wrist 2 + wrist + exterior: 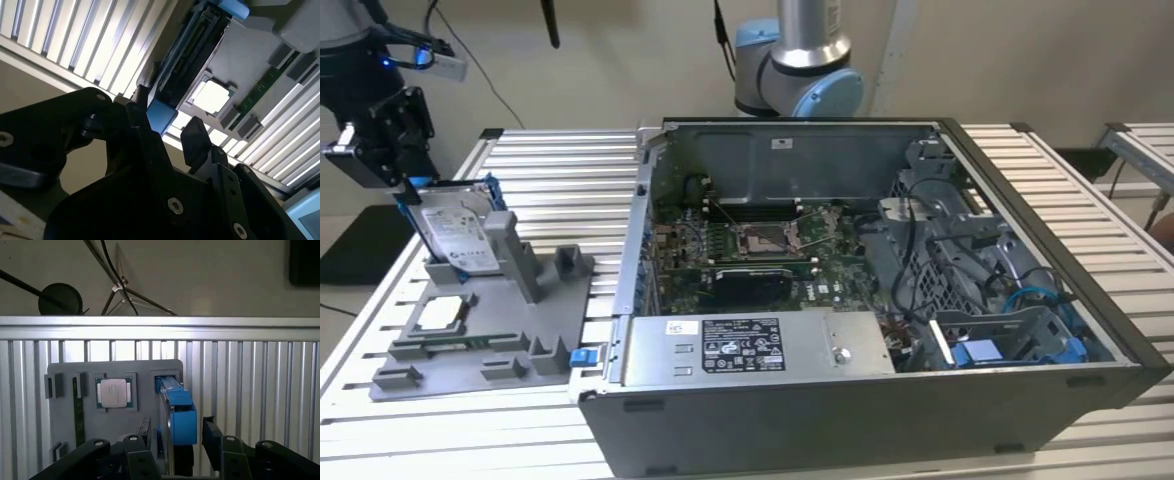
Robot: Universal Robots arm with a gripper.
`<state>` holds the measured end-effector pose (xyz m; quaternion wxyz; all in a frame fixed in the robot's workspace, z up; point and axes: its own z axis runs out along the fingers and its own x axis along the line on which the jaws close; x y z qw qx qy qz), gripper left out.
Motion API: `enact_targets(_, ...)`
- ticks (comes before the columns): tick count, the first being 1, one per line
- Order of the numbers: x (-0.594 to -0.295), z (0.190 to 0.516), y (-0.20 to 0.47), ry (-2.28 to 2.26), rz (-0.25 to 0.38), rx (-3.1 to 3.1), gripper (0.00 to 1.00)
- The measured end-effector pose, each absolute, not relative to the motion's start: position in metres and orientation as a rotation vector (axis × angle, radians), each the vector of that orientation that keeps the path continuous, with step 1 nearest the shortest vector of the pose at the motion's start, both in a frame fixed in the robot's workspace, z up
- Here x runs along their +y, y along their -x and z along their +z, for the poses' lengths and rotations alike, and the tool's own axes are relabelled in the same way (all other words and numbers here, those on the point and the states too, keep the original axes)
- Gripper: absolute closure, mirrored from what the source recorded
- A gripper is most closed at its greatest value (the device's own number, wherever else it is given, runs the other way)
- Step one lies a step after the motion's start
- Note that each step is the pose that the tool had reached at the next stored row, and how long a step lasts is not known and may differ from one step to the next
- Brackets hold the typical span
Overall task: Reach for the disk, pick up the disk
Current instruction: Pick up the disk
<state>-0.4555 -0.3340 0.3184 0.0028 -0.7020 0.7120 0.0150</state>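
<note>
The disk (454, 235) stands on edge in a slot of the grey holder (480, 340) at the exterior view's left, its silver face and white label framed by a blue bracket. My gripper (411, 190) hangs just over its upper end. In the first wrist view the disk (176, 410) is edge-on, and a black finger (144, 429) and the other finger (209, 430) stand on either side of it, each with a small gap. The gripper (177, 429) is open. In the second wrist view, the blue bracket corner (161, 114) lies between the fingers of the gripper (169, 122).
A small square silver chip (114, 392) and a green memory strip (79, 410) sit in the same holder beside the disk. An open computer case (854, 300) stands on the slatted metal table (547, 170) to the exterior view's right. A second arm's base (801, 70) stands behind it.
</note>
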Motion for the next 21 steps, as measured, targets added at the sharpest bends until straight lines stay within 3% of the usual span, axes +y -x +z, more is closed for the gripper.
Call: enact_targets(21, -0.334, 0.285, 0.456, 2.200, 0.045, 2.229, 0.00)
